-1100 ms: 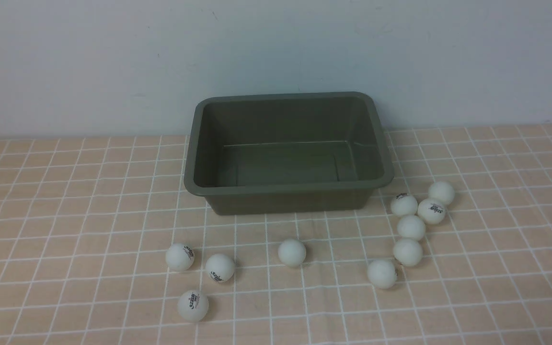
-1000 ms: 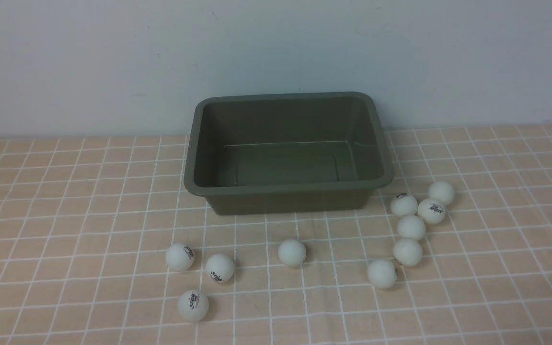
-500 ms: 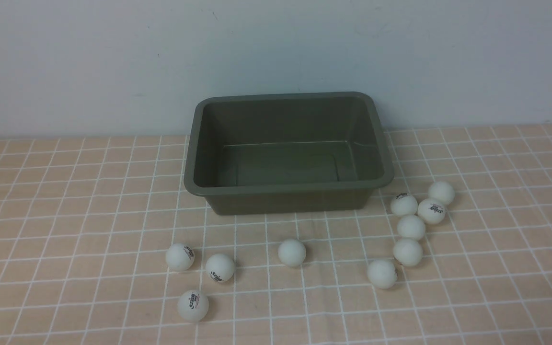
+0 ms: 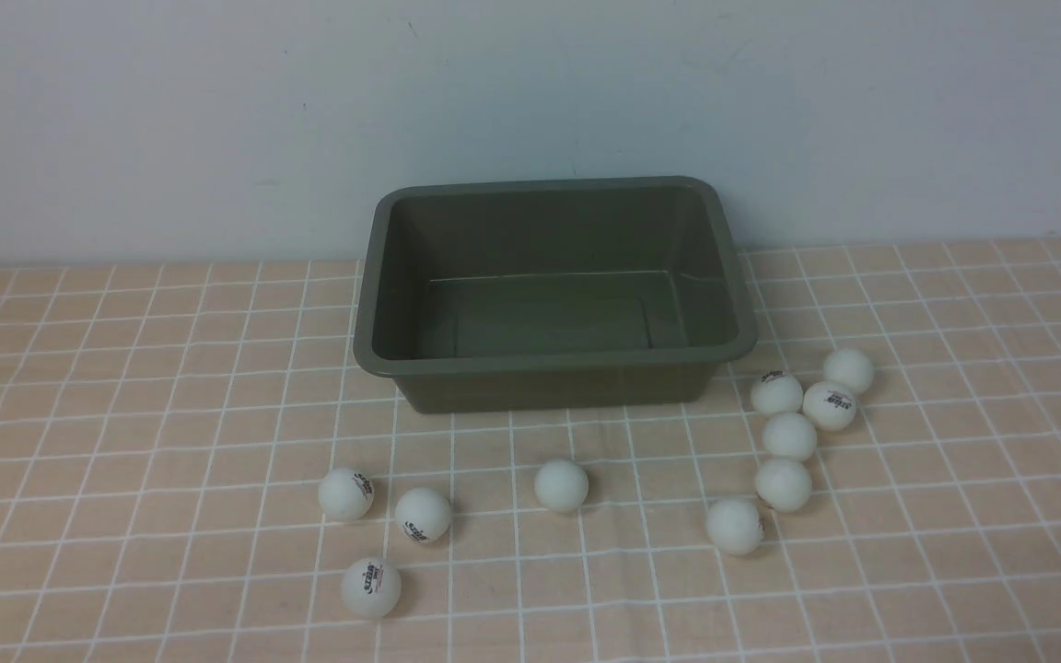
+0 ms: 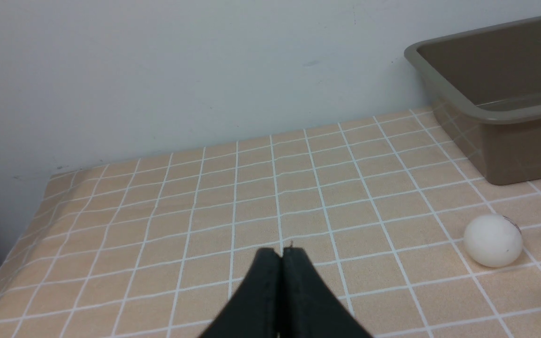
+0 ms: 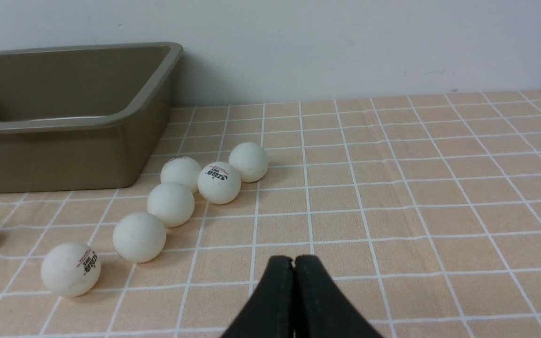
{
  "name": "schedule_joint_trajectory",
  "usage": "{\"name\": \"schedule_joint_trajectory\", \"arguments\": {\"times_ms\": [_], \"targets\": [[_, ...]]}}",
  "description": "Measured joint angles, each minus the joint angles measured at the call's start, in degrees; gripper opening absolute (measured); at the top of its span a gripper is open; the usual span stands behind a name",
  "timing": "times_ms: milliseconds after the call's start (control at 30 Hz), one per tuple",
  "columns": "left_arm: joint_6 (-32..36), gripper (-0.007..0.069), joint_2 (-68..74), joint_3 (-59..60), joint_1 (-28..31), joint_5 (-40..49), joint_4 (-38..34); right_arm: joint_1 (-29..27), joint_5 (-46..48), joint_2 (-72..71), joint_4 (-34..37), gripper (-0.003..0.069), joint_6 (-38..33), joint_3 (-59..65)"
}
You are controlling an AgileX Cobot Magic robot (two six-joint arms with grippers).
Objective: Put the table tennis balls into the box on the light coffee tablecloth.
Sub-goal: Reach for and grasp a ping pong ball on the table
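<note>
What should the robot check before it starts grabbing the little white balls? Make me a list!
1. Box upright and empty: ok.
2. All ten table tennis balls lying on the tablecloth, none in the box: ok.
3. Left gripper open for grabbing: not ok, jaws shut, holding nothing.
4. Right gripper open for grabbing: not ok, jaws shut, holding nothing.
5. Room around the lone middle ball: ok.
6. Room around each ball in the right cluster: not ok, six balls packed close together.
</note>
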Motion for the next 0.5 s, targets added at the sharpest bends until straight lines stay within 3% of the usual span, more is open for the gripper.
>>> {"name": "schedule_joint_trajectory", "arguments": {"times_ms": [500], "targets": [[-0.11, -0.0069, 0.0, 0.0, 0.0, 0.0, -0.25, 0.0, 0.01, 0.0, -0.1, -0.0018, 0.0, 0.0]]}}
